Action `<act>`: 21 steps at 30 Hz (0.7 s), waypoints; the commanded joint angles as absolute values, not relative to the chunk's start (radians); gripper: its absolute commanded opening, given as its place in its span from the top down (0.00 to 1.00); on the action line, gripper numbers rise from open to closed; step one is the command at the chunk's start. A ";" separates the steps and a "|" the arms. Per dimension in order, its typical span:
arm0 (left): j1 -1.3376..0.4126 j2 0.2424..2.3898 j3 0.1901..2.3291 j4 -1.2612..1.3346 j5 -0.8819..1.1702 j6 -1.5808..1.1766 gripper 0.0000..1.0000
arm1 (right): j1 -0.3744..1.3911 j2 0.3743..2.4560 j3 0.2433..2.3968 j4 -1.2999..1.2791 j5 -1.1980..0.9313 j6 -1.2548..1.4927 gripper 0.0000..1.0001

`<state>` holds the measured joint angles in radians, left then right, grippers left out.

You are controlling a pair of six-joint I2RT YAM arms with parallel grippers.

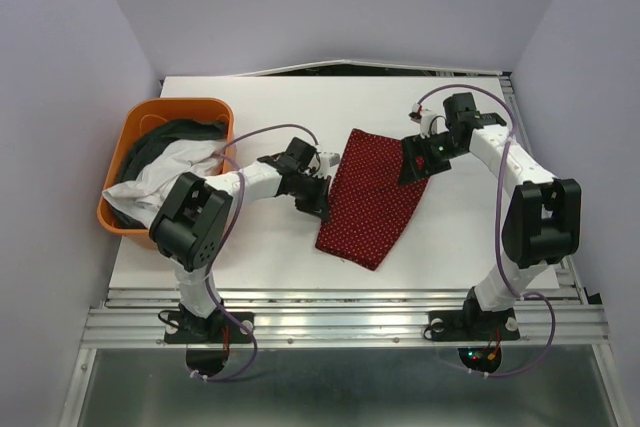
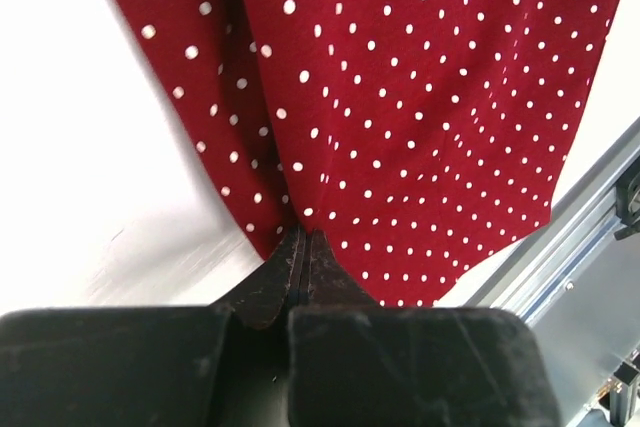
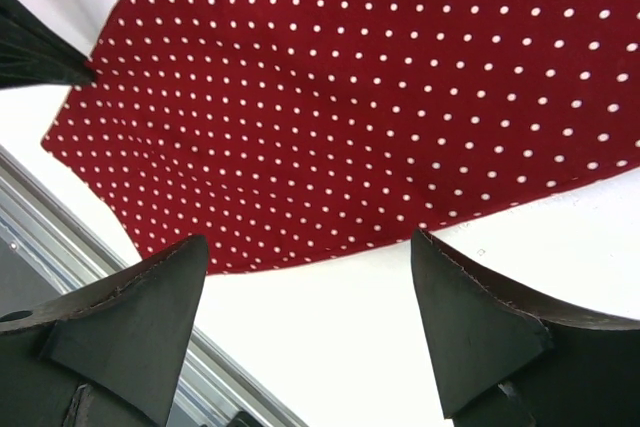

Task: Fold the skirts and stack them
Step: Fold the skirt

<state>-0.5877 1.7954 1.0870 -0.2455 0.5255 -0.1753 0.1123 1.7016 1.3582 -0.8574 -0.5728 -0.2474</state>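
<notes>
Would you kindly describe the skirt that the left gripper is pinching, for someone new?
On the white table, look right of the orange basket, near the centre. The red skirt lies there, its edge pinched by the left gripper. It alone is red with white dots; the white skirt and grey skirt sit in the basket.
</notes>
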 commanded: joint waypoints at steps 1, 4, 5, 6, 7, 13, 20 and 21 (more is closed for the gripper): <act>-0.568 1.680 1.109 -0.285 0.477 -0.164 1.00 | 0.109 1.663 1.350 -0.848 -0.589 -0.276 0.14; -0.563 1.660 1.094 -0.259 0.439 -0.184 1.00 | 0.109 1.689 1.322 -0.836 -0.577 -0.285 0.14; -0.561 1.660 1.089 -0.252 0.434 -0.184 1.00 | 0.109 1.689 1.322 -0.831 -0.577 -0.287 0.14; -0.560 1.675 1.094 -0.250 0.428 -0.181 1.00 | 0.109 1.701 1.309 -0.813 -0.571 -0.288 0.15; -0.558 1.683 1.094 -0.244 0.425 -0.183 1.00 | 0.109 1.707 1.301 -0.804 -0.565 -0.291 0.15; -0.555 1.795 1.146 -0.259 0.431 -0.166 0.80 | 0.109 1.793 1.273 -0.733 -0.519 -0.278 0.17; -0.508 1.711 1.174 -0.261 0.336 -0.105 0.55 | 0.109 1.952 1.302 -0.646 -0.405 -0.281 0.22; -0.508 1.660 1.173 -0.259 0.313 -0.078 0.51 | 0.109 1.966 1.310 -0.628 -0.384 -0.284 0.23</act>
<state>-0.5327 1.8072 1.1286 -0.2726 0.3874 -0.1513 0.1097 1.9064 1.2961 -0.7109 -0.4786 -0.2691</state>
